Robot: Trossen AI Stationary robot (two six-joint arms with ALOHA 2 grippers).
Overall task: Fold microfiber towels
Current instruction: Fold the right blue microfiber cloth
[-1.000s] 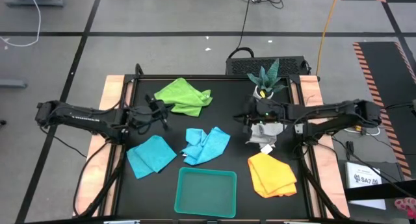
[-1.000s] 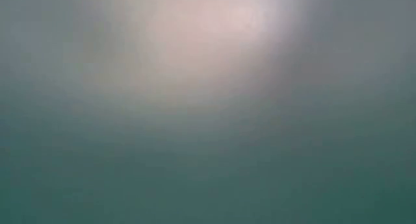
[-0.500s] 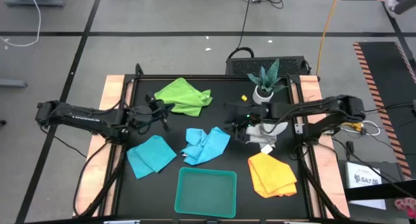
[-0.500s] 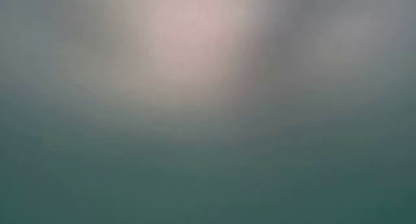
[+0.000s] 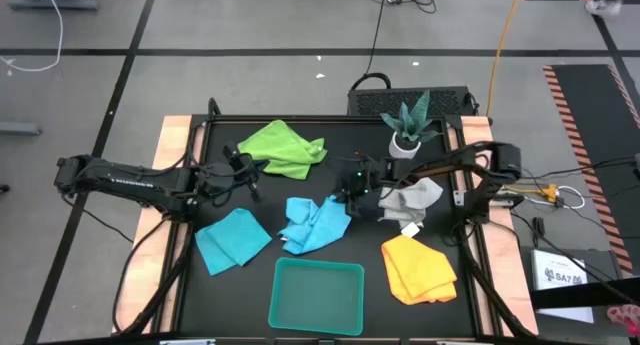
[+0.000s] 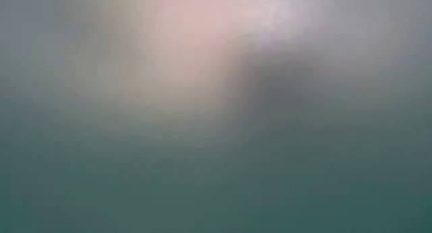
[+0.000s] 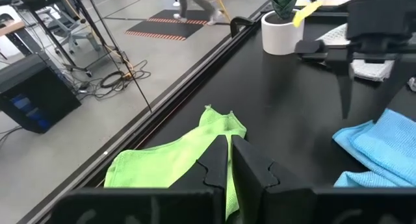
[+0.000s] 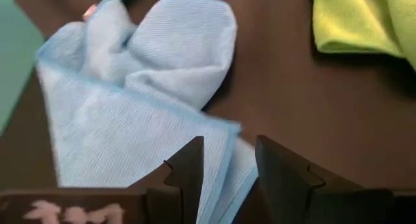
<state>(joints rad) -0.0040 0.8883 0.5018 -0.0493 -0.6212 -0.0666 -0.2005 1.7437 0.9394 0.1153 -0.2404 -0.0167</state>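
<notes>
1. Low view: a uniform grey-green blur; nothing can be made out in it
2. Tray [image 5: 317,297]: teal, at the near edge of the table [image 5: 350,150], clear of all towels
3. Yellow-orange towel [image 5: 418,268]: crumpled, right of the tray. Flat turquoise towel [image 5: 232,239]: left of the tray
4. Crumpled turquoise towel [image 5: 318,222] [image 8: 140,120]: at table centre, just behind the tray; its folds hide part of its own surface, and the right wrist view cuts off its edges
5. Right gripper [image 5: 352,188] [image 8: 227,169]: over the top right corner of the crumpled turquoise towel. The fingers stand apart with nothing between them. One second ago this gripper was over the grey-white towel beside the plant; it has travelled left to the table centre
6. Grey-white towel [image 5: 408,199]: partly hidden under the right arm; more of it shows than one second ago
7. Left gripper [image 5: 247,172] [image 7: 229,160]: waiting near the lime green towel [image 5: 283,148] [image 7: 175,160], position unchanged. The fingers are close together, holding nothing
8. Potted plant [image 5: 408,128]: at the far right of the table; in the left wrist view its leaves are cut off
</notes>
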